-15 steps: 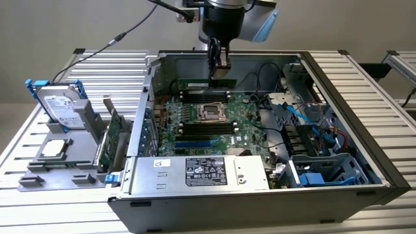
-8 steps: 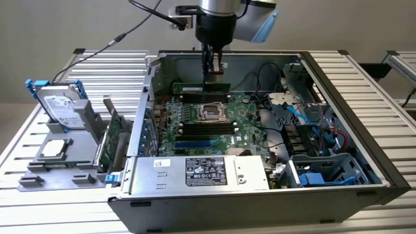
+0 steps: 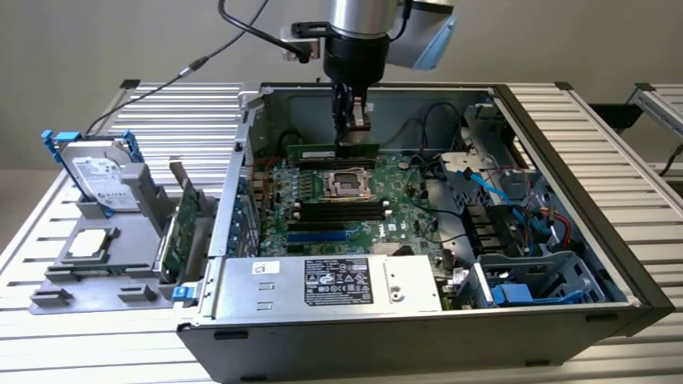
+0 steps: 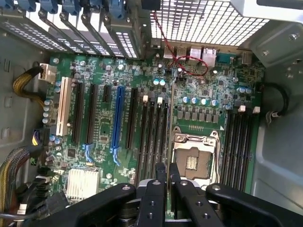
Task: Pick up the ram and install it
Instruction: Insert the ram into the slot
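I'm seeing the claw (image 3: 356, 134) hanging low inside the open computer case (image 3: 405, 352), pointing straight down at the motherboard (image 3: 404, 220). Its fingers are sitting almost together with just a thin gap, and they look to be pinching the ram (image 3: 320, 150) by its top edge, off-centre. The ram is lying level, long edge down, and most of it is reaching away from the claw toward the exterior view's left. It's hanging in the air well above the memory slots (image 3: 339, 163) directly under the claw.

The CPU socket (image 3: 349, 186) is lying just beside that bank, on the side away from the claw. A second bank of slots (image 3: 341, 210) is lying beyond it, then the power supply (image 3: 331, 282) along the case edge.

Wrist view, I'm looking down past the claw (image 4: 167, 172). The fingers (image 4: 160, 177) are nearly closed and the CPU socket (image 4: 195, 158) is just beside the tips. Black memory slots (image 4: 154, 127) are running out ahead of the tips. A blue expansion slot (image 4: 117, 120) and a silver heatsink (image 4: 81, 183) are sitting further off.

Outside the case, well apart from the claw toward the exterior view's left:
- A hard drive (image 3: 101, 172) with blue rails is standing upright in a grey holder (image 3: 96, 280).
- A green expansion card (image 3: 184, 228) is standing on edge between the holder and the case wall.

Everything is sitting on the slatted metal desk (image 3: 597, 104).
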`<state>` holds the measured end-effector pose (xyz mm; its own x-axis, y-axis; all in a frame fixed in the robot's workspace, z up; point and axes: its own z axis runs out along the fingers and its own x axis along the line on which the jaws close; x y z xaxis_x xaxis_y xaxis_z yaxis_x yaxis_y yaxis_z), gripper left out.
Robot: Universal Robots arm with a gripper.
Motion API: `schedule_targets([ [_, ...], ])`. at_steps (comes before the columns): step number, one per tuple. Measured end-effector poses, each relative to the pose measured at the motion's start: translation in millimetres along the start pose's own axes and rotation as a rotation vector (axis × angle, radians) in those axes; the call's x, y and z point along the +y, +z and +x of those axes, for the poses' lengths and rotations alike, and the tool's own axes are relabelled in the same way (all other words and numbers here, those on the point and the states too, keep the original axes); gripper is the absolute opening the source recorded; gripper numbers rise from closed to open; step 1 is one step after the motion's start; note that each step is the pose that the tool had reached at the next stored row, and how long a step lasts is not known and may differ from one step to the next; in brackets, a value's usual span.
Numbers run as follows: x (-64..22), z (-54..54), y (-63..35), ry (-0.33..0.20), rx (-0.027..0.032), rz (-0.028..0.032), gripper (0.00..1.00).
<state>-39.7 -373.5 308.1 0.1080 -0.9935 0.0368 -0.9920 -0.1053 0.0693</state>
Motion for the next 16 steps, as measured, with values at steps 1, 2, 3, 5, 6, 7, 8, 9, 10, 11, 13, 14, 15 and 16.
schedule_targets([
  [1,-1.6,0.1,1.5,-0.007,0.0026,0.0000,0.14],
  [2,-3.3,0.2,3.1,-0.011,0.0038,0.0000,0.14],
  [3,-5.3,0.6,4.8,-0.014,0.0045,0.0000,0.14],
  [5,-7.4,1.3,8.3,-0.015,0.0051,0.0002,0.14],
  [6,-8.2,1.7,10.0,-0.015,0.0051,0.0005,0.14],
  [7,-8.9,2.1,11.8,-0.014,0.0051,0.0011,0.14],
  [8,-9.5,2.4,13.6,-0.013,0.0052,0.0019,0.14],
  [9,-9.9,2.6,15.3,-0.011,0.0051,0.0025,0.14],
  [10,-10.3,2.8,17.1,-0.009,0.0051,0.0032,0.14],
  [11,-10.5,2.9,18.9,-0.005,0.0049,0.0041,0.14],
  [13,-10.7,3.0,22.1,0.006,0.0045,0.0059,0.14],
  [14,-10.8,3.1,23.6,0.012,0.0042,0.0068,0.14],
  [15,-10.9,3.1,25.1,0.018,0.0038,0.0078,0.14],
  [16,-11.1,3.2,26.5,0.023,0.0037,0.0087,0.14],
])
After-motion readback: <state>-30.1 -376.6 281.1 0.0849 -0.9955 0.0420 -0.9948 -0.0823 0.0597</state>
